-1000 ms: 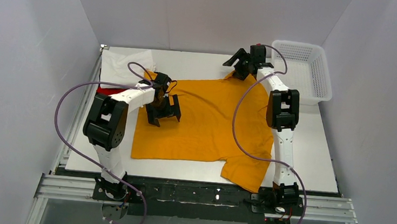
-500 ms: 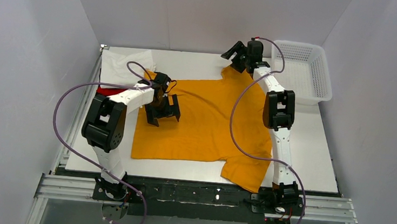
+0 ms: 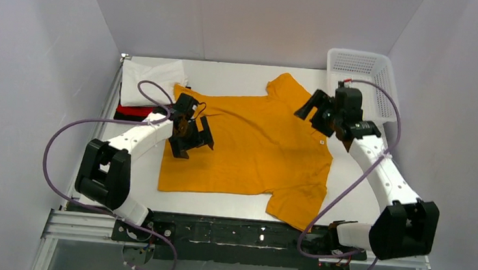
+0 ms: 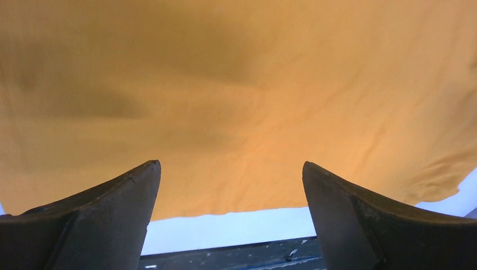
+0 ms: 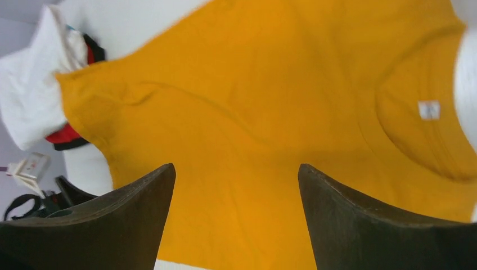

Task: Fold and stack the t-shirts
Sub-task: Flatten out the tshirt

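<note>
The mustard-orange t-shirt lies spread flat on the table, neck to the right, one sleeve at the far side and one at the near edge. My left gripper is open and empty just above its left part; the left wrist view shows cloth between the fingers. My right gripper is open and empty above the shirt's right side. The right wrist view shows the shirt and its neck label. Folded white, red and black shirts lie stacked at the far left.
A white lattice basket stands at the far right corner. The white table shows bare to the right of the shirt. The table's near edge with the black rail is just below the near sleeve.
My right gripper has let go of the far sleeve and swung back to the right and nearer; the sleeve now lies flat. My left arm has shifted slightly nearer.
</note>
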